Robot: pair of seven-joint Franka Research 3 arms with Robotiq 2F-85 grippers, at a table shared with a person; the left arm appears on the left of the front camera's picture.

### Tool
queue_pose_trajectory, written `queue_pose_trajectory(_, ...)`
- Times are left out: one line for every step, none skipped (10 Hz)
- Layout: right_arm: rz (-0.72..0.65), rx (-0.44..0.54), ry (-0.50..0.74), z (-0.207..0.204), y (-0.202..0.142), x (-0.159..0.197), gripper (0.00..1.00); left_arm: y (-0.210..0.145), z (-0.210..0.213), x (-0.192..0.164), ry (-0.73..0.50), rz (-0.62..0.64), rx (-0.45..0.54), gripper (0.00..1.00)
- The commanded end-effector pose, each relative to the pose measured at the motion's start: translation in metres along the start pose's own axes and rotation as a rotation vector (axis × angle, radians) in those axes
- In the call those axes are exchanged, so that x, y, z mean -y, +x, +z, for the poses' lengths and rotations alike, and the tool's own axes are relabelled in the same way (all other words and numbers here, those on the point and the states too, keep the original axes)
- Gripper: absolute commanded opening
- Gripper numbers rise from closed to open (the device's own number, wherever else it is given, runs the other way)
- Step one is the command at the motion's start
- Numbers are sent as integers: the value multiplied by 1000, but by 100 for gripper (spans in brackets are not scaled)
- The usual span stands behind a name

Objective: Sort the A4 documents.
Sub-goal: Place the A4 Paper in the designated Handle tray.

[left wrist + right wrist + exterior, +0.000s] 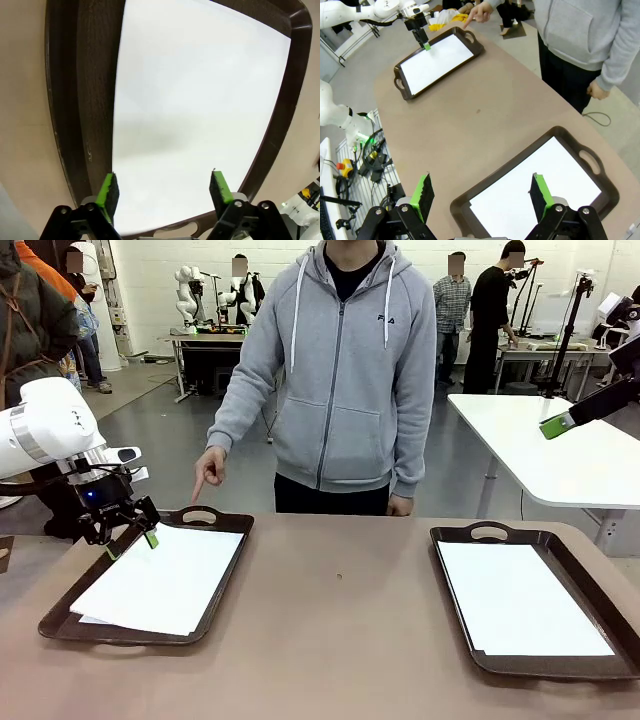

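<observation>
1. lying flat inside two dark trays: one stack of a4 documents [160,578] in the left tray [215,518], top sheet slightly askew over the ones beneath at the near corner; another a4 sheet [520,598] squared in the right tray [488,532].
2. hovering over the far end of the left stack, left gripper [128,537] with jaws released and spread, nothing between the green pads [108,190], paper lying free below.
3. hanging high above the right tray, right gripper [482,195] with jaws fully apart, grasping nothing.
4. pointing down just beyond the left tray's far handle, person's hand [208,468], close to the left gripper.
5. risks, as judged: pad tips catching the top sheet on lift-off and dragging it over the rim; thin sheets sticking together on any re-grasp; arm swinging toward the pointing hand.
6. edges and room: sheets close to the tray walls, little margin at the sides; wide bare table [340,630] between the trays, open for crossing.
</observation>
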State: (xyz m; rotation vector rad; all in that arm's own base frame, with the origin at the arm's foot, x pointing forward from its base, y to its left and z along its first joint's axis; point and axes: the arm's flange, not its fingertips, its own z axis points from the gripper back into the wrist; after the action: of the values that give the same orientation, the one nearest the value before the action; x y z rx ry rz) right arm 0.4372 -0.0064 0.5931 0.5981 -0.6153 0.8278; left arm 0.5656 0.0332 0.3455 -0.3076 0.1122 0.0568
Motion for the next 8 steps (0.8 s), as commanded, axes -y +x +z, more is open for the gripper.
queue_pose_trajectory(9,11,13,0,0,-1,100,-6,0,1,41,26,15,100)
queue_pose_trajectory(9,11,13,0,0,-1,100,-7,1,1,40,27,20,100)
queue_pose_trajectory(9,11,13,0,0,-1,100,-8,2,1,39,29,23,100)
queue_pose_trajectory(9,11,13,0,0,-1,100,-8,2,2,15,25,37,100)
queue_pose_trajectory(9,11,13,0,0,-1,100,-8,2,5,-33,34,73,100)
queue_pose_trajectory(9,11,13,0,0,-1,100,-10,0,8,-58,44,101,100)
queue_pose_trajectory(9,11,13,0,0,-1,100,0,3,1,-7,7,29,100)
queue_pose_trajectory(9,11,13,0,0,-1,100,0,3,1,-7,7,29,100)
